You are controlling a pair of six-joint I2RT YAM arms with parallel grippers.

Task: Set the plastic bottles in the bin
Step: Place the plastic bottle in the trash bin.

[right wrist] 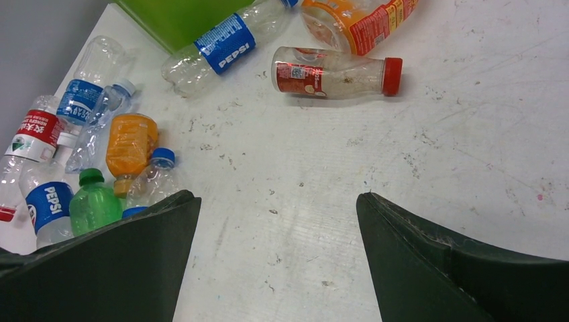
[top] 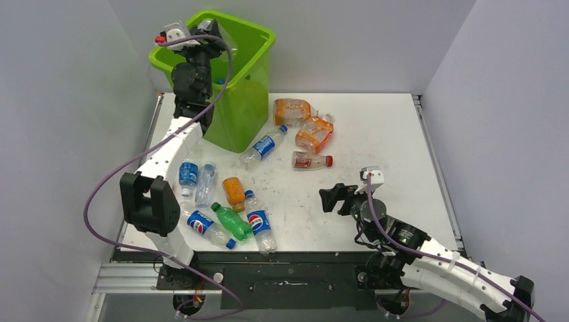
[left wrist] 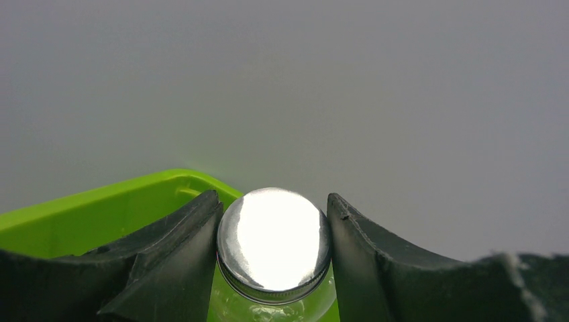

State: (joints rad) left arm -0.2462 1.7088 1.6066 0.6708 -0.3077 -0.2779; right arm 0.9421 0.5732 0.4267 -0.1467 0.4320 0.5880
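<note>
Left gripper (left wrist: pixel 274 201): clenched on a silver-capped bottle (left wrist: pixel 274 245), held above the bin (top: pixel 245 107) at the table's far-left corner.
Right gripper (right wrist: pixel 276 201): jaws spread wide with nothing between them, low over the bare table (top: pixel 389 134) at near right.
Bottles lying on the table: left cluster (top: pixel 225 211) close to the near-left edge; Pepsi bottle (top: pixel 264 147) just beside the bin's base; orange group (top: pixel 305 127) and red-capped bottle (top: pixel 312 160) mid-table.
Open room: right half of the tabletop.
Bounds: grey walls (top: pixel 54 100) on the left, far and right sides.
</note>
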